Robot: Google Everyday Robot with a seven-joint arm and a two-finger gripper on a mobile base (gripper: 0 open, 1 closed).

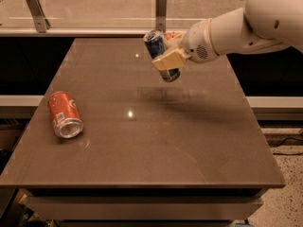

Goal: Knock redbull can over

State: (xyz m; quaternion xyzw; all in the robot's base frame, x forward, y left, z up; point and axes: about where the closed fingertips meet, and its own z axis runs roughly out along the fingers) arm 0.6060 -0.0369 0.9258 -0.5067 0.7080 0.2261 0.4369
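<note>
The redbull can (pixel 155 44), slim and blue-and-silver, is held off the table, tilted with its top leaning left. My gripper (pixel 166 62) is shut on its middle; a tan finger crosses the can's front. The white arm (pixel 246 25) reaches in from the upper right. The can hangs over the far middle of the brown table (pixel 142 145), with its shadow on the surface below.
An orange-red soda can (pixel 65 114) lies on its side at the table's left. A bit of the red apple (pixel 176 34) shows behind the gripper near the far edge. A glass rail with metal posts (pixel 161 6) runs behind the table.
</note>
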